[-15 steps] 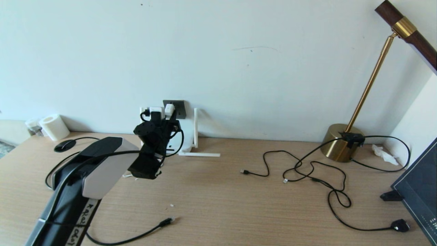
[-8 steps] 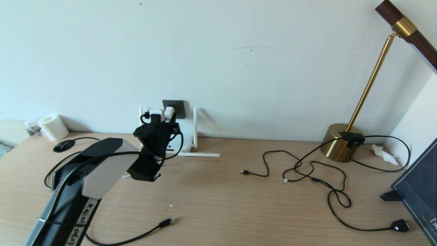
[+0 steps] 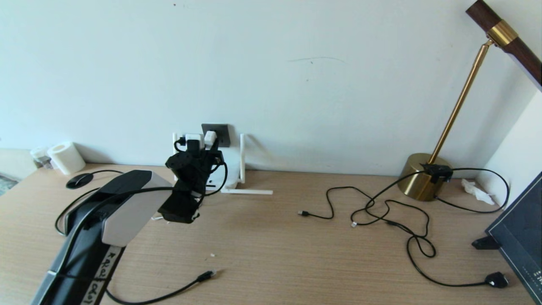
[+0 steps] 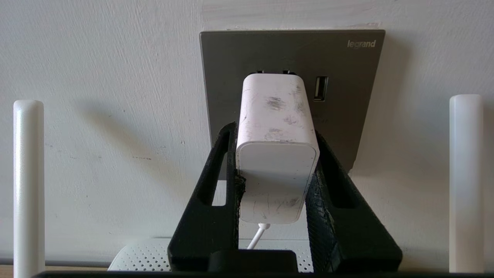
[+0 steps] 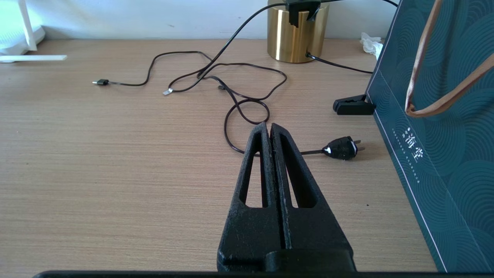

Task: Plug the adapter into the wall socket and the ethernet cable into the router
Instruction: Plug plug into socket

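White adapter [image 4: 276,154] pinched between the two black fingers [image 4: 216,200] of the left gripper [image 4: 274,146], far end pressed against the grey wall socket [image 4: 347,112]. Right gripper [image 5: 271,129] pressed together, empty, above the desk [image 5: 115,162]. Ethernet cable [image 3: 186,289] loose on desk, well apart.

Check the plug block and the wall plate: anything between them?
Nothing visible. The left gripper holds the adapter by its sides, its front end against the wall socket, just beside the USB port. The router lies below, its antennas off to both sides.
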Controlling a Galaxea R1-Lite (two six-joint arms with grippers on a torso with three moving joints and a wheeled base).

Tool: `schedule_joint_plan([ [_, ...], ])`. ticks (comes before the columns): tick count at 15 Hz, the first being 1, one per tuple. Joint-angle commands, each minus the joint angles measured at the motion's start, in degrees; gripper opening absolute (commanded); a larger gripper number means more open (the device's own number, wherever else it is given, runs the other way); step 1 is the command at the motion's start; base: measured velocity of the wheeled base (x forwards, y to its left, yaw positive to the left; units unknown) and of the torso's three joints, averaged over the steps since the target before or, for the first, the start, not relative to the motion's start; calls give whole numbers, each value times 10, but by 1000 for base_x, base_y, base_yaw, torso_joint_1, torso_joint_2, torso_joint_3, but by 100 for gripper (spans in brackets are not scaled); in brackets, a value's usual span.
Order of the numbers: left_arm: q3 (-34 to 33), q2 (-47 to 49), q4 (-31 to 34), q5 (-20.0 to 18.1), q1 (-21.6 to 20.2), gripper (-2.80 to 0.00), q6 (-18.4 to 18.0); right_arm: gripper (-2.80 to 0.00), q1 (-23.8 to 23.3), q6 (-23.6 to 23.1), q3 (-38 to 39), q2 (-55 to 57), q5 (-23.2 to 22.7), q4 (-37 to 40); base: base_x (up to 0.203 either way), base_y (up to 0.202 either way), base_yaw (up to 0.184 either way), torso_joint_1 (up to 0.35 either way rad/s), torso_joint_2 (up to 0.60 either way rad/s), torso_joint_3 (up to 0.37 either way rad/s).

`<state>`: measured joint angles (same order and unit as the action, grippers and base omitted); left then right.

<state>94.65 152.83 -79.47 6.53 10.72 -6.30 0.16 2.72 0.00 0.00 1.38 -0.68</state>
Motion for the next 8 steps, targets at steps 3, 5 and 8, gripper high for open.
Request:
schedule_joint_plan([
  [3,12,2,9,1,-1,-280,0,-280,0,0,0,1,0,0,0,0,0,0,0,0],
  [5,22,3,14,1,-3,-280,0,-280,0,0,0,1,0,0,0,0,0,0,0,0],
  [8,28,7,19,1,-3,-280,0,-280,0,0,0,1,0,0,0,0,0,0,0,0],
])
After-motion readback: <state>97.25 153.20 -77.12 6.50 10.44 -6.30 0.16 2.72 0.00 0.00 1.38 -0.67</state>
